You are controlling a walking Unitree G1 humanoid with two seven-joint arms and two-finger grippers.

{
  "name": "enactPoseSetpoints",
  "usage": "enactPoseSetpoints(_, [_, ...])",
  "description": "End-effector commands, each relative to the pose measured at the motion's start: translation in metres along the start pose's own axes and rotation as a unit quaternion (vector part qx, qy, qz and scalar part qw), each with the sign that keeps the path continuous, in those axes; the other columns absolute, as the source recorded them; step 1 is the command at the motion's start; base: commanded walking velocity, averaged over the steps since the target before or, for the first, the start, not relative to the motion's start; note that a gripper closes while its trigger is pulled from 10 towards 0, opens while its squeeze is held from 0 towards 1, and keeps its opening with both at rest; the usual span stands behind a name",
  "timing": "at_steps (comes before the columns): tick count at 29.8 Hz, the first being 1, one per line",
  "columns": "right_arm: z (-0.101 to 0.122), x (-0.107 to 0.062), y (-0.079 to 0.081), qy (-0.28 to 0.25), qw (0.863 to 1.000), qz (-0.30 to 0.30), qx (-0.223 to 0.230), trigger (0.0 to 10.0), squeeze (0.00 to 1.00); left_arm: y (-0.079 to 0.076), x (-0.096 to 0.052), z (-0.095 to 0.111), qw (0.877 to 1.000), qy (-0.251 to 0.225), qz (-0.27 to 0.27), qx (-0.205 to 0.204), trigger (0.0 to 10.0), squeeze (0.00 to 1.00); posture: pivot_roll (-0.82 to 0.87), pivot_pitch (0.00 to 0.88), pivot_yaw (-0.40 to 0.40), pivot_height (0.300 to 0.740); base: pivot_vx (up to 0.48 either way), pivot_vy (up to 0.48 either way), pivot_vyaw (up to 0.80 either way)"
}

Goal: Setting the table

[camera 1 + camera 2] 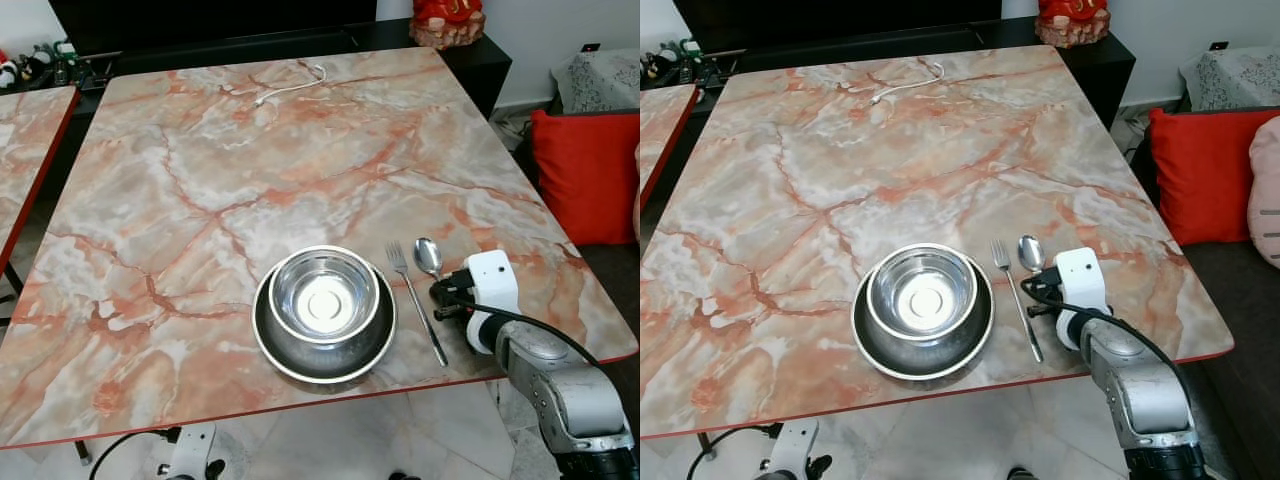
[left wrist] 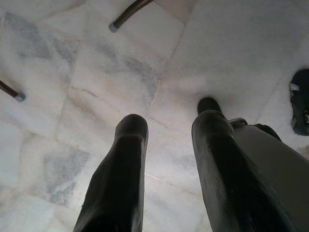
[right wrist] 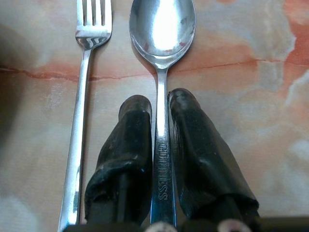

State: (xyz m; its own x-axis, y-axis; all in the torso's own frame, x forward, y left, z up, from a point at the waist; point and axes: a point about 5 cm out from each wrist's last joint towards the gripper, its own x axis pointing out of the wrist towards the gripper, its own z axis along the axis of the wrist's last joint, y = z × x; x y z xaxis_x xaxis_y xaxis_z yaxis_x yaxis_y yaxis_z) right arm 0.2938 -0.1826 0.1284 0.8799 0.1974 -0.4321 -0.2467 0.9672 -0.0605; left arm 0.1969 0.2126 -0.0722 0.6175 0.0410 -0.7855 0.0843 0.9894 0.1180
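From your head cameras, the spoon (image 1: 428, 256) shows you its bowl alone; the handle runs under the white wrist housing of the right tool (image 3: 159, 108). The bowl (image 1: 323, 296) covers the plate (image 1: 268, 344) beneath it, so you get just a dark rim. Beyond the desk (image 1: 200, 190), small items on the dark shelf (image 1: 30, 62) are too tiny to identify, and a red ornament (image 1: 447, 20) is cut by the top edge. In the right wrist view, the fork (image 3: 86, 72) loses its tine tips and handle end to the edges. The second desk (image 1: 25, 140) beside the first is cropped.
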Motion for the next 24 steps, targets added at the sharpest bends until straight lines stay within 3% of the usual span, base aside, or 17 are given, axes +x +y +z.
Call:
enactPoseSetpoints(1, [0.001, 0.0, 0.003, -0.003, 1.0, 0.008, 0.0, 10.0, 0.0, 0.004, -0.002, -0.011, 1.0, 0.019, 0.004, -0.002, 10.0, 0.0, -0.19, 0.175, 0.065, 0.74, 0.0, 0.0, 0.0])
enactPoseSetpoints(16, [0.001, 0.0, 0.003, -0.003, 1.0, 0.008, 0.0, 10.0, 0.0, 0.004, -0.002, -0.01, 1.0, 0.019, 0.003, -0.002, 10.0, 0.0, -0.19, 0.175, 0.065, 0.74, 0.0, 0.0, 0.0])
enactPoseSetpoints(24, [0.013, -0.003, -0.004, -0.046, 0.998, -0.026, 0.032, 10.0, 0.0, -0.002, -0.001, -0.009, 1.0, 0.019, -0.001, 0.0, 10.0, 0.0, -0.18, 0.172, 0.07, 0.74, 0.0, 0.0, 0.0])
